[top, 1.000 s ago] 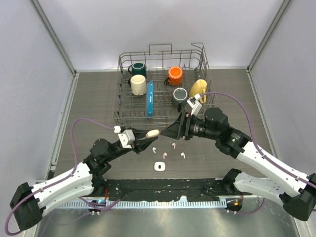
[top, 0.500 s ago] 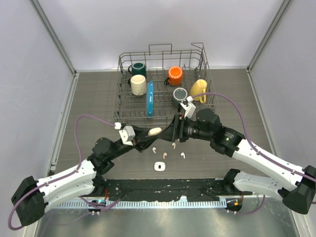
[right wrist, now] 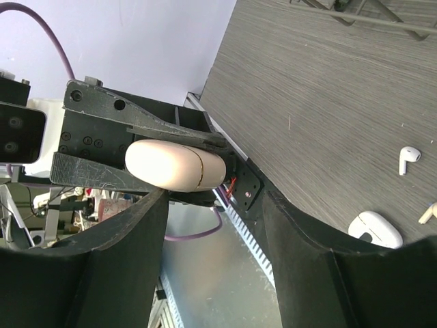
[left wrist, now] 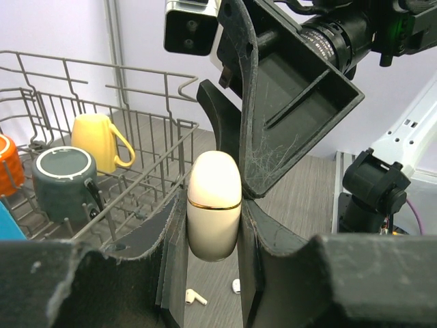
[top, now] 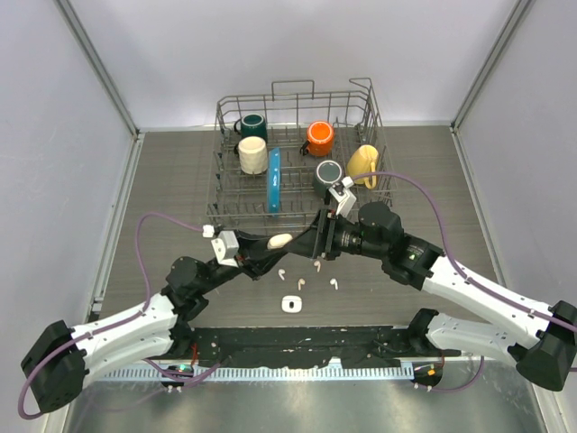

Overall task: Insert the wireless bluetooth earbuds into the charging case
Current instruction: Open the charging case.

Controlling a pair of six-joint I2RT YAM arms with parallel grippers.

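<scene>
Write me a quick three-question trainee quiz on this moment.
1. True or false: the left gripper is shut on the cream charging case.
2. How many earbuds lie loose on the table? A two, B four, C six.
3. Fill in: the yellow mug sits inside the ____.
Key: 1 true; 2 B; 3 dish rack.

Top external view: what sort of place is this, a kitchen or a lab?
Probably a lab test cell: plain white panels enclose a table with robot arms, and the dish rack of mugs looks staged.
</scene>
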